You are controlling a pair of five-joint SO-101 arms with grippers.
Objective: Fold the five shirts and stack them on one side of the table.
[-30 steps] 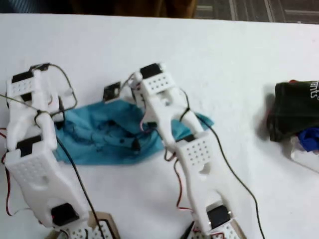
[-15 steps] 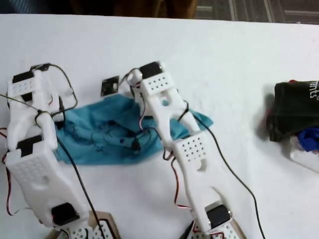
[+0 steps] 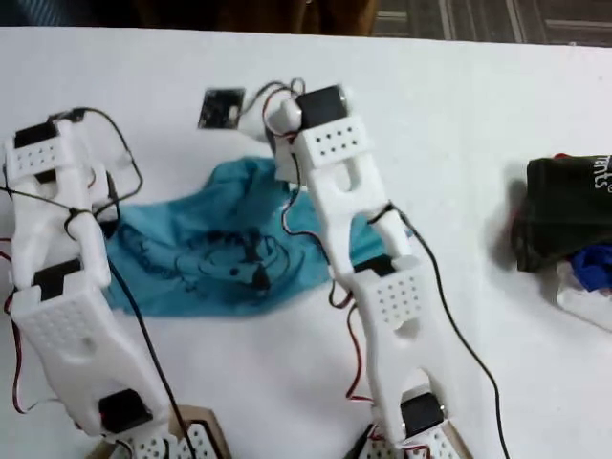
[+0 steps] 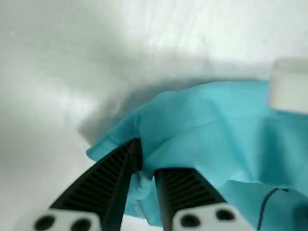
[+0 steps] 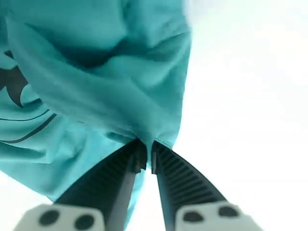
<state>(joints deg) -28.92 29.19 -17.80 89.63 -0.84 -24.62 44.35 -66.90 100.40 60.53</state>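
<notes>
Left arm (image 3: 57, 277): rising from the near table edge on the left side of the high view, links stacked away from the base, wrist bent down over the left end of the teal shirt (image 3: 206, 258).

Left gripper (image 4: 144, 166): closed, with both black ribbed fingers (image 4: 113, 185) pressed together on a bunched corner of the teal shirt; fabric pinched between the tips, and a shadow on the table (image 3: 459, 115) under that edge.

Right arm (image 3: 368, 249): stretched from the near edge at centre, slanting away and to the left, crossing over the shirt's right part, wrist at the shirt's far edge.

Right gripper (image 5: 145, 156): clamped shut on a thin fold of the shirt's hem, tips nearly touching with cloth between them, the rest of the cloth spreading away from the tips in loose folds.

Teal shirt: crumpled on the white table between the two arms, dark line print facing up, far edge humped up toward the right arm's wrist.

Shirt against grippers: caught at two places, the left corner in the left gripper and the far hem in the right gripper.

Dark folded shirt (image 3: 569, 215): at the table's right edge, well apart from both arms, with a blue cloth (image 3: 593, 263) just beside it on the near side.
</notes>
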